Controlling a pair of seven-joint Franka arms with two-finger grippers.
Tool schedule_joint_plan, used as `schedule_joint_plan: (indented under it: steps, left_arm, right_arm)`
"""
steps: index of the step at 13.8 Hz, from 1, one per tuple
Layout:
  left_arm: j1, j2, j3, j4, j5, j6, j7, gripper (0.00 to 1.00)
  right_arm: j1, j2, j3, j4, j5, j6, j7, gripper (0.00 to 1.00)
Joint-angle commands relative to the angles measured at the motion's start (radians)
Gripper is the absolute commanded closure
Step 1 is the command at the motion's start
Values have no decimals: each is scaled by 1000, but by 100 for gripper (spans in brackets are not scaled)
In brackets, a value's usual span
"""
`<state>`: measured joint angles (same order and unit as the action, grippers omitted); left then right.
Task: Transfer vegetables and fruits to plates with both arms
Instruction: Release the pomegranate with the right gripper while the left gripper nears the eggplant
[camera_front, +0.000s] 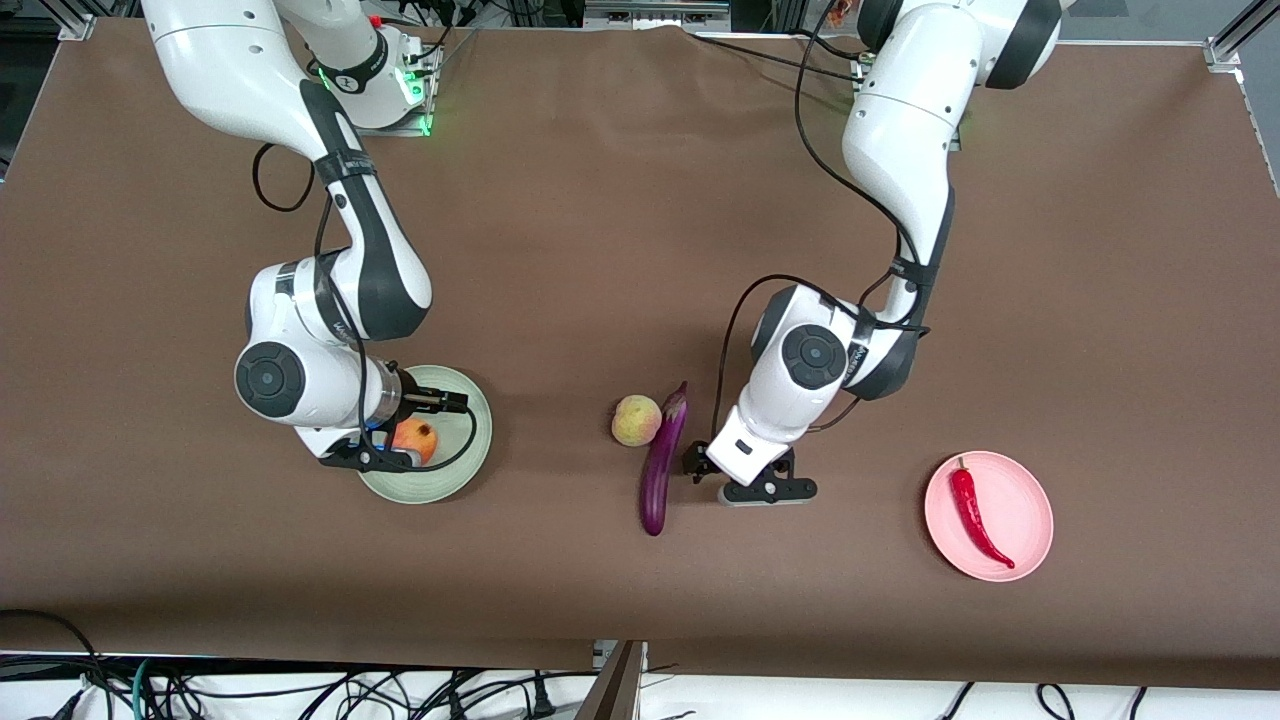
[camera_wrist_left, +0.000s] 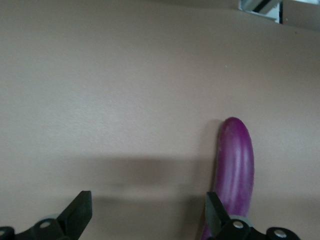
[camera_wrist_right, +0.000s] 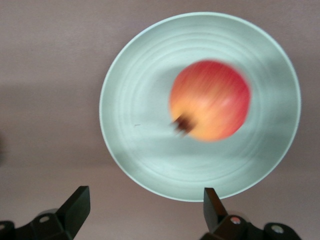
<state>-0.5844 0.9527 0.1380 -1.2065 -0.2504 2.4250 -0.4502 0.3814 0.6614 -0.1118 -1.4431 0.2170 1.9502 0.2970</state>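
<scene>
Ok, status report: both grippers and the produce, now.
Right gripper open over green plate, pomegranate on it. Left gripper open beside eggplant. Peach touching eggplant; chili on pink plate.

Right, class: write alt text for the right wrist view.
A red pomegranate with a yellow-orange side lies on a mint green plate on a brown table. The right gripper is above it, its two dark fingers open.
</scene>
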Motion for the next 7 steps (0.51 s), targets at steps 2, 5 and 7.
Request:
schedule_joint_plan:
  steps: [2,5,7]
  left_arm:
    - [-57,11,14,-1,-23,26,8,0]
    - [-78,34,14,-1,-23,57,10,0]
    - [-80,63,14,-2,-18,117,12,0]
  right_arm:
    - [117,27,21,38,-4,60,273,0]
    - [160,130,95,144,68,238,462,0]
    - [175,182,130,174,84,344,517,0]
